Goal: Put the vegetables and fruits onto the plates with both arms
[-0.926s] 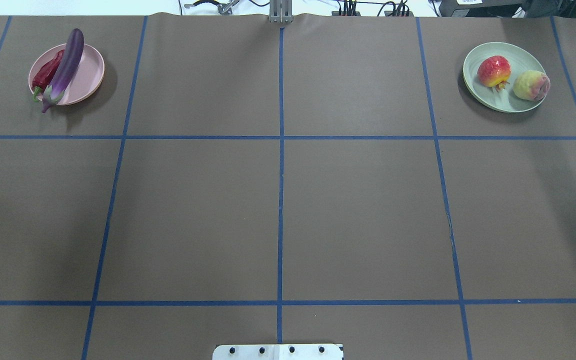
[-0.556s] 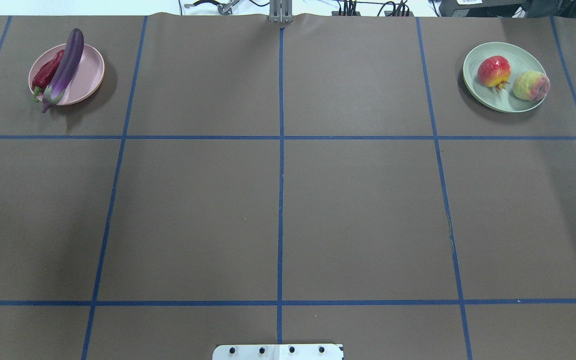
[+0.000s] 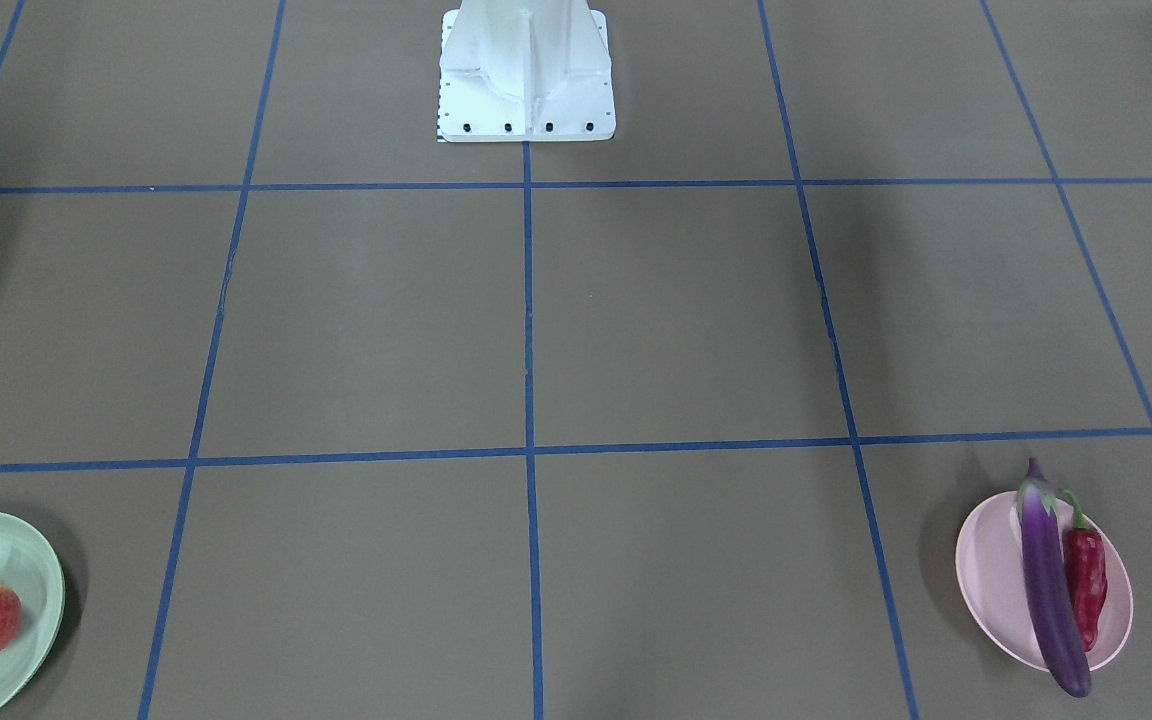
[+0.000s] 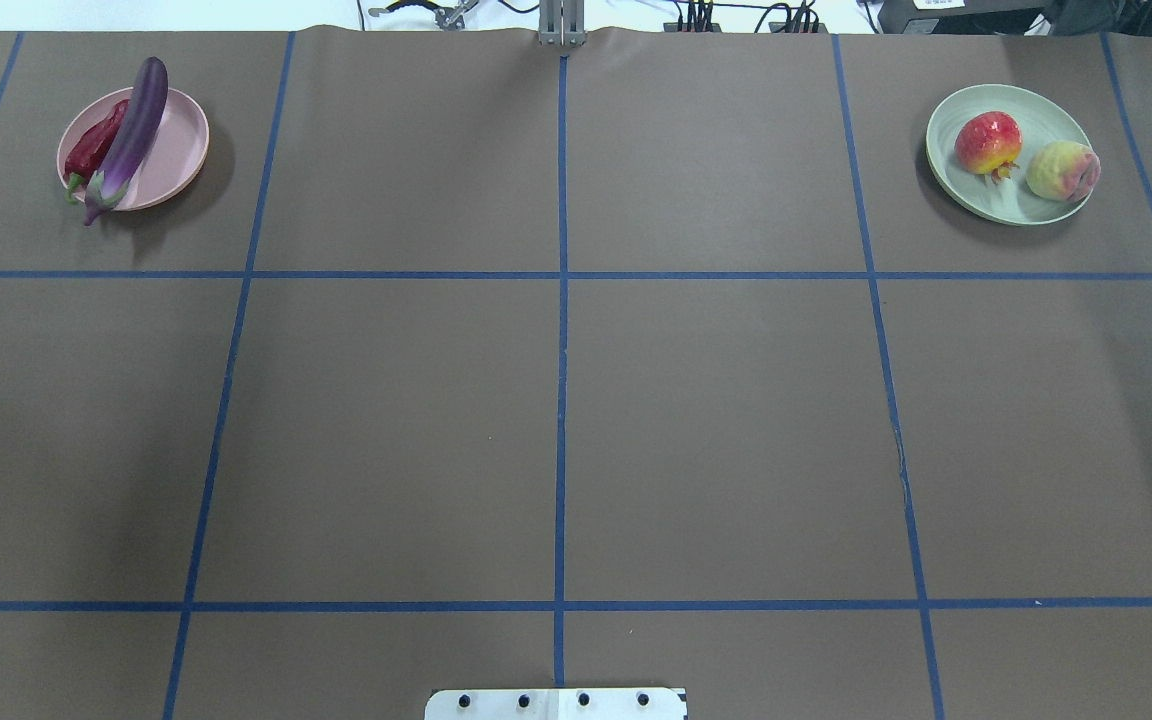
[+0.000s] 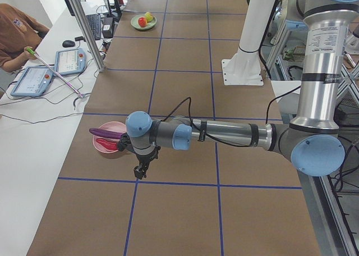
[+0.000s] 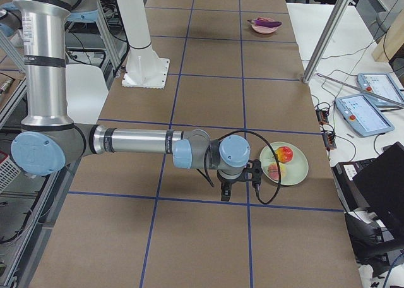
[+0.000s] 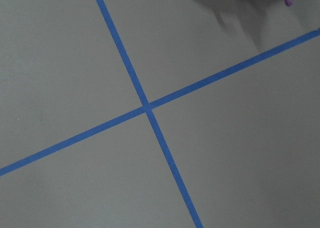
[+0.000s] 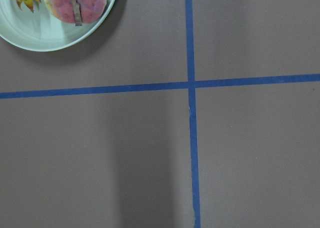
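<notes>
Plates, two; vegetables, two; fruits, two; arms, two. Far left of the table (image 4: pixel 386 430): pink plate (image 4: pixel 181 140), one, holding the chili pepper (image 4: pixel 94 145) and, touching its right side, the eggplant (image 4: pixel 133 130), which lies across the plate with both ends past the rim (cap end nearer the robot). Centre: blue tape (image 4: pixel 561 300) in a grid over brown covering; white pedestal base (image 3: pixel 526 70) at the robot's edge. Far right: mint-green plate (image 4: pixel 1036 110), one, holding the red-orange fruit (image 4: pixel 988 142) and, just beside it to the right, the peach (image 4: pixel 1062 171) near the rim. Left arm (image 5: pixel 224 133) reaches low over the table, its wrist hiding part of the pink plate in the left side view; left gripper (image 5: pixel 141 169) points down over a tape line near that plate, spread of fingers cannot be told. Right arm (image 6: pixel 132 141) likewise, its wrist overlapping the mint-green plate's edge in the right side view; right gripper (image 6: pixel 238 188) points down beside it, spread cannot be told. Side bench: tablets (image 5: pixel 70 60), two; operator (image 5: pixel 14 28), one.
</notes>
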